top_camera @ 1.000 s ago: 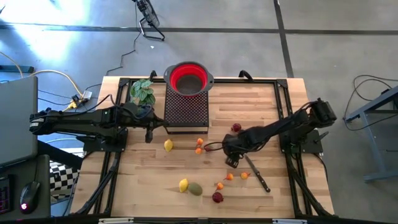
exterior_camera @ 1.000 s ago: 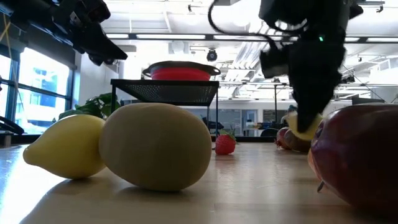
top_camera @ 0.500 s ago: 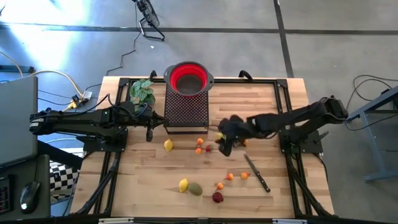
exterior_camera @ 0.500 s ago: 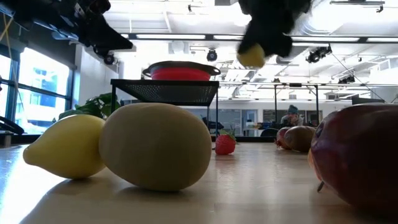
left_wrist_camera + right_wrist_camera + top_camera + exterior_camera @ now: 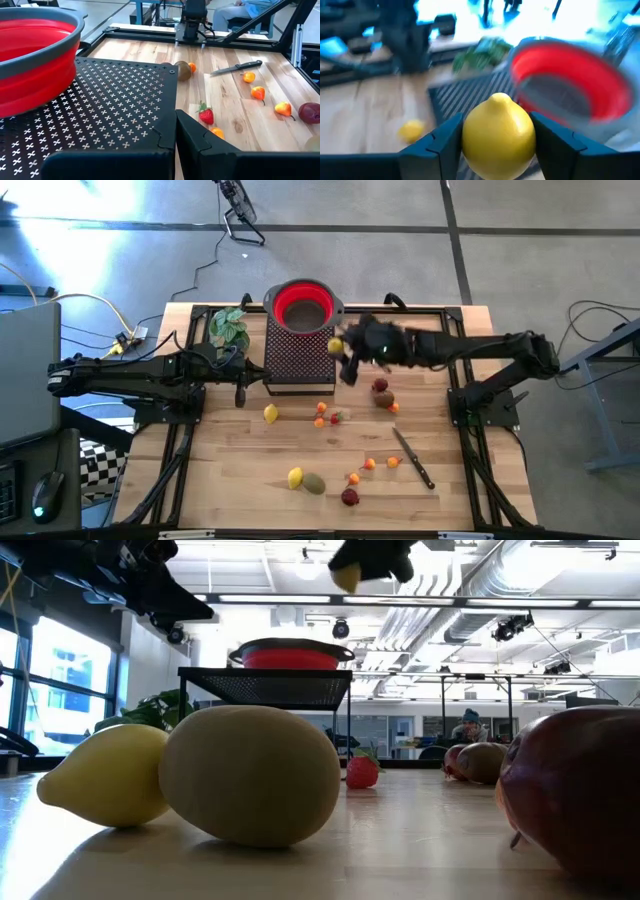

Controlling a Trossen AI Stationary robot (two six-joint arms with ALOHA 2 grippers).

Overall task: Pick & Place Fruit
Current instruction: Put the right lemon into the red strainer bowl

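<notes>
High view: the right gripper carried a yellow lemon above the black perforated stand.
Its fingers were clamped on the lemon, near the red bowl at the table's far side. The left gripper waited left of the stand, jaws together and empty. Other fruit lay scattered across the wooden table.
</notes>
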